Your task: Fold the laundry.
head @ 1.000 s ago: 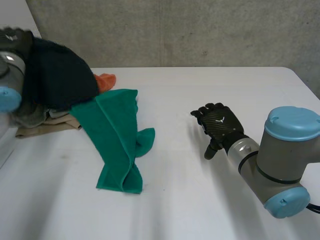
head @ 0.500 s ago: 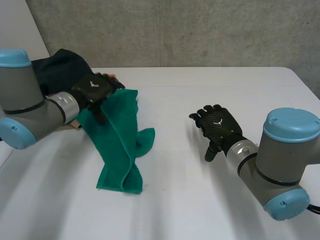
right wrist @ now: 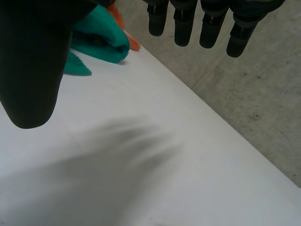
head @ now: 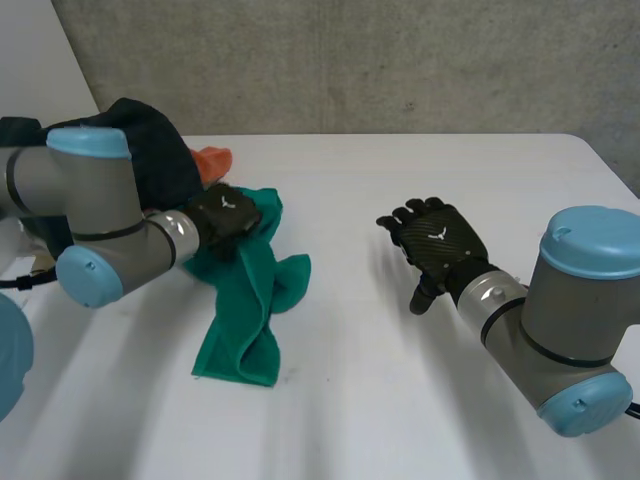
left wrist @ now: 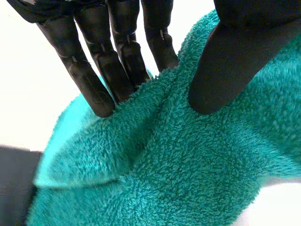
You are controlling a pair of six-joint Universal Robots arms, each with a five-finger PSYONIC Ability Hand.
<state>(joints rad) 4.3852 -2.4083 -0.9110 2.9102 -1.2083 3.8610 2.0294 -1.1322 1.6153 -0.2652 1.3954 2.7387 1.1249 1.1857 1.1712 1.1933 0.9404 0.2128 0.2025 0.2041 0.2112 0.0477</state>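
A dark navy garment pile [head: 140, 150] and an orange cloth [head: 212, 160] are seen at the far left of the white table [head: 350, 410]. The crumpled green terry towel [head: 245, 330] is laid left of centre. Its far end is pinched between the fingers and thumb of the left hand [head: 225, 215]. The right hand [head: 438, 245] is held released, fingers relaxed, well apart to the towel's right.

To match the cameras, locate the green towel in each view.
Head view: green towel left of centre, upper end under left hand.
Left wrist view: green towel pinched between fingers and thumb.
Right wrist view: green towel far beyond thumb of right hand.
Shared landmark: orange cloth beside it.
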